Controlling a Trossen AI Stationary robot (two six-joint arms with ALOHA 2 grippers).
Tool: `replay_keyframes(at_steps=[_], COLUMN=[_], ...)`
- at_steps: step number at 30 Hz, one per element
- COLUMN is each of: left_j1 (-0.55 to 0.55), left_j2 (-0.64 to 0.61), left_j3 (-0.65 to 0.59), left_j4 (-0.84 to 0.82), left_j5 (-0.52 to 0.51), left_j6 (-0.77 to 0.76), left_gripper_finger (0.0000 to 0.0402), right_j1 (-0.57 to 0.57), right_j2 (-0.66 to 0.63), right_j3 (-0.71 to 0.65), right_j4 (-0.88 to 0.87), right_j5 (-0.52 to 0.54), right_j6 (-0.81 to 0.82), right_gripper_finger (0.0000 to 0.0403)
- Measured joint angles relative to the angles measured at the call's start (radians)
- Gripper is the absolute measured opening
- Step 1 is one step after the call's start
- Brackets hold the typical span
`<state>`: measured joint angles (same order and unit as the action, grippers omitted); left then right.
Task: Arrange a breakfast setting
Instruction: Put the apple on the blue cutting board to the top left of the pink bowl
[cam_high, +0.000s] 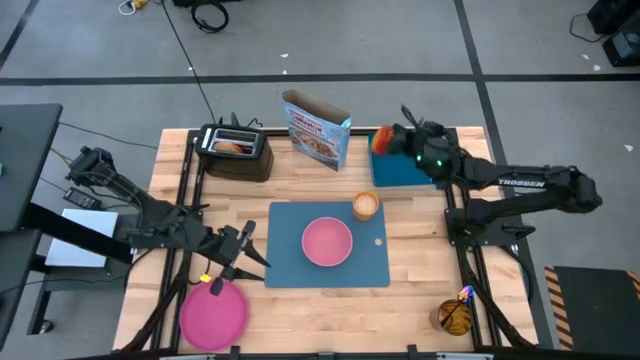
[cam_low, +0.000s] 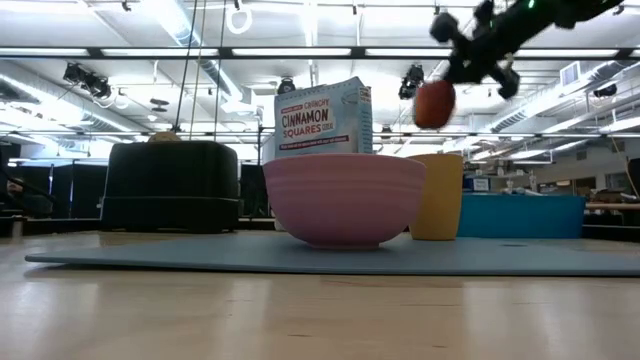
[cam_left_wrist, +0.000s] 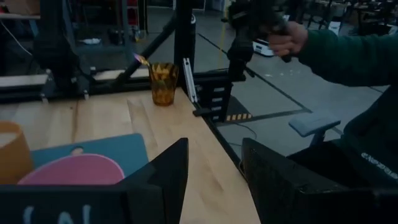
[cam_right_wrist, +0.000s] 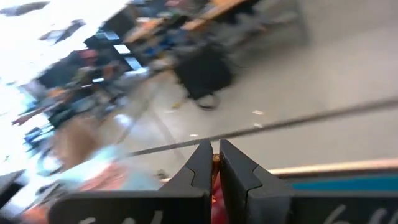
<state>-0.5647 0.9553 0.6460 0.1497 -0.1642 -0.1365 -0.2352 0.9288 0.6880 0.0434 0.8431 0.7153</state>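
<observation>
A blue placemat (cam_high: 330, 262) lies mid-table. A small pink bowl (cam_high: 327, 241) stands on it, and a tan cup (cam_high: 366, 206) stands at its far right corner. The pink plate (cam_high: 213, 312) lies on the wood at the near left. My right gripper (cam_high: 395, 138) is shut on the red-orange apple (cam_low: 434, 103), high above the far right of the table, over the blue tray (cam_high: 405, 168). My left gripper (cam_high: 235, 262) is open and empty, high by the placemat's left edge, just beyond the plate. A coloured handle (cam_high: 465, 293) sticks up out of an amber glass (cam_high: 455, 315). My right gripper pinches the apple between its two fingers; a red sliver of it (cam_right_wrist: 214, 183) shows in the narrow gap. The apple sits at the fingers' free ends, on the side toward the table's left (cam_high: 381, 140). It is lifted clear, well above the tray and the cup.
A black toaster (cam_high: 235, 150) and a cereal box (cam_high: 316, 128) stand along the far edge. The amber glass stands at the near right corner. A person's hand and green sleeve (cam_left_wrist: 336, 53) show beyond the table's right side in the left wrist view.
</observation>
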Motion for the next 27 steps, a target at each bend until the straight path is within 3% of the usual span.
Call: replay_keyframes(at_steps=[6,12,19,27], left_j1=[0.022,0.079,0.058,-0.024], left_j2=[-0.009,-0.013,-0.086,-0.173], left_j3=[0.0,0.002,0.07,0.076], left_j4=[0.0,-0.045,-0.344,-0.437], left_j5=[-0.001,-0.016,-0.016,-0.015], left_j6=[0.047,0.081,0.012,-0.014], left_gripper_finger=[0.0157,0.0157,0.0157,0.0157], right_j1=[0.244,0.403,0.455,0.433], right_j2=[0.084,0.275,0.557,0.815], right_j3=[0.046,0.116,0.22,0.394], right_j4=[0.187,0.385,0.506,0.523], right_j5=[0.112,0.117,0.057,-0.033], right_j6=[-0.253,-0.384,-0.405,-0.463], right_gripper_finger=[0.0018,0.0018,0.0018,0.0019])
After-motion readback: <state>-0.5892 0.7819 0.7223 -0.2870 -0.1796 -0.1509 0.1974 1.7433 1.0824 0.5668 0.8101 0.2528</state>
